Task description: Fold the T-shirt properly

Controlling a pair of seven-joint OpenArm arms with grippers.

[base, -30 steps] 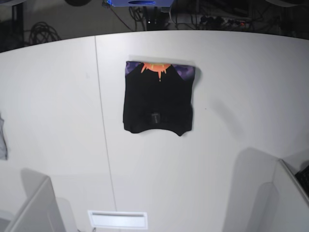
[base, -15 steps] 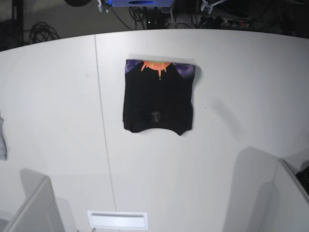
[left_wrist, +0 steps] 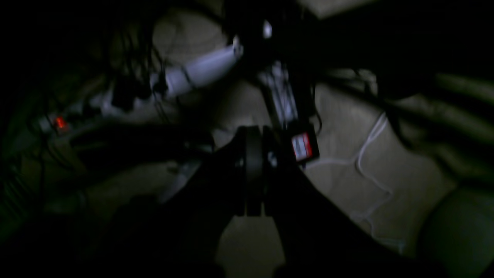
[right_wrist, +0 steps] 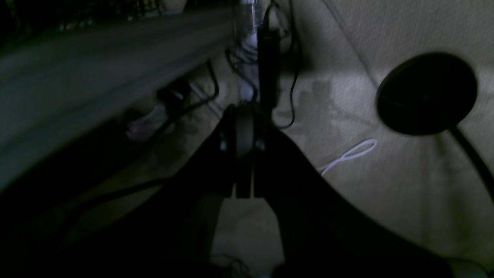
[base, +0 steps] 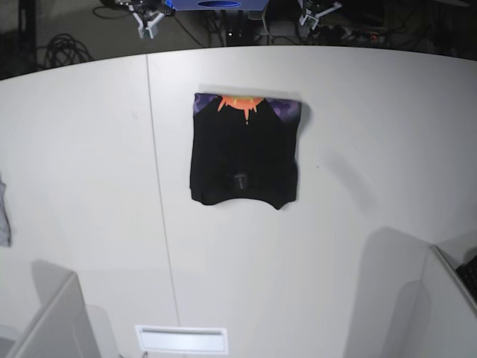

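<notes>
The T-shirt [base: 244, 151] lies flat on the white bench [base: 358, 149], a bit past the middle, toward the far edge. It is folded into a neat block. Most of it is black. Along its far edge you can see the orange sun and purple print. A small tag shows near its near edge. Nothing is touching it.

Both arms are up past the far edge of the bench, well apart from the shirt. In the base view only small light bits of them peek in at the top, one on the left [base: 147, 19] and one on the right [base: 316, 11].

The left tool [left_wrist: 252, 133] is pressed together with nothing in it. Its view is dark and blurry, showing cables [left_wrist: 370, 162] and a power strip [left_wrist: 200, 71] on the floor.

The right tool [right_wrist: 243, 112] is pressed together too, and holds nothing. Below it is the floor with a white cable [right_wrist: 349, 154] and a round black base [right_wrist: 426, 92].

A grey scrap [base: 4, 216] sits at the left edge of the bench.
</notes>
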